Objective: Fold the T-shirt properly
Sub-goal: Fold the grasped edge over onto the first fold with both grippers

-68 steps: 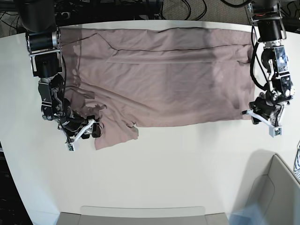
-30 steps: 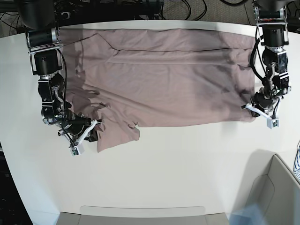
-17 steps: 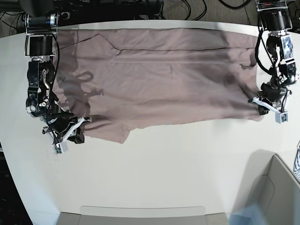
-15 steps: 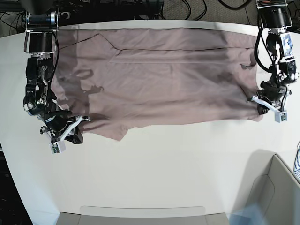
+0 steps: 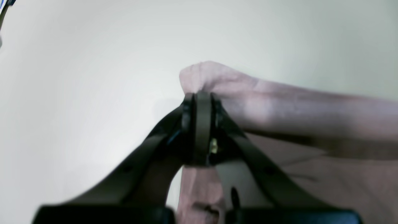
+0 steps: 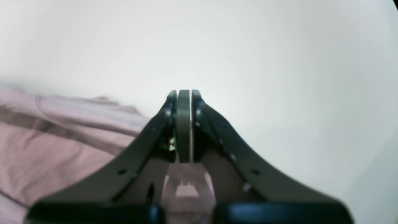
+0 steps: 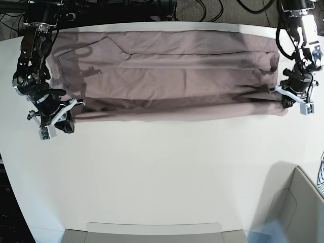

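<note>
A white desk (image 7: pixel 167 167) carries the T-shirt (image 7: pixel 172 76), spread wide along its far side. Each near corner is pinched by closed fingers, left (image 7: pixel 295 101) and right (image 7: pixel 56 119). A lengthwise fold seems underway; next, the near edge should be carried across evenly.

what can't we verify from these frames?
- Right wrist: right gripper tips meet; cloth between them isn't visible.
- Left wrist: left gripper covers its hold on the T-shirt.
- Base: the shirt's underside and neck label, hidden in the fold.
</note>
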Available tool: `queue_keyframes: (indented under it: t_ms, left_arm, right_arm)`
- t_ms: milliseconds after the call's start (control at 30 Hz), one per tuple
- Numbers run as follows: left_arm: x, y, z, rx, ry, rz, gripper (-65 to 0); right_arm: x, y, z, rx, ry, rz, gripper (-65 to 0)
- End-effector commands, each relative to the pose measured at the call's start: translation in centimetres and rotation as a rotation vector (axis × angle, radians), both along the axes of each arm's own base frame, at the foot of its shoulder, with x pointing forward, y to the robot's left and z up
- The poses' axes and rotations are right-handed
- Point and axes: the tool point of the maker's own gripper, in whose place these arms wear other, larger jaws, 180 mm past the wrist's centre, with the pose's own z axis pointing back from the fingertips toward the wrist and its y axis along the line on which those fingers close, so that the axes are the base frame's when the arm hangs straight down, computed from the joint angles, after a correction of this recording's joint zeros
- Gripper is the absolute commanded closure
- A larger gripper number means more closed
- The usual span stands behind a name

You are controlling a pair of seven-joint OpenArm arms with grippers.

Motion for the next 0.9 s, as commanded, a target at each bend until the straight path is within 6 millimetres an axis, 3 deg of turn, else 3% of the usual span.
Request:
queue_keyframes:
  t_ms: [0, 167, 333, 600, 867]
  left_arm:
    - [0.5, 0.3, 1.6, 0.028, -0.032, -0.011, 0.0]
    - [-0.8, -0.9, 2.1, 0.044, -0.005, -0.053, 0.0]
    - [-2.9, 0.2, 2.8, 0.057, 0.021, -0.008, 0.0]
    - [-6.3, -0.3, 1.5, 0.060, 0.122, -0.015, 0.0]
    - [-9.2, -0.4, -0.2, 0.058, 0.204, -0.020, 0.0]
  right_arm:
    - [0.2, -0.4, 1.8, -0.009, -0.061, 0.001, 0.0]
    - [-2.3, 0.0, 1.3, 0.004, -0.039, 0.010, 0.0]
    - [-5.1, -0.8, 1.8, 0.112, 0.004, -0.018, 0.0]
    - [-9.0, -1.5, 1.7, 0.080, 0.056, -0.037, 0.0]
    - [-12.3, -2.2, -0.7, 0.068, 0.159, -0.063, 0.0]
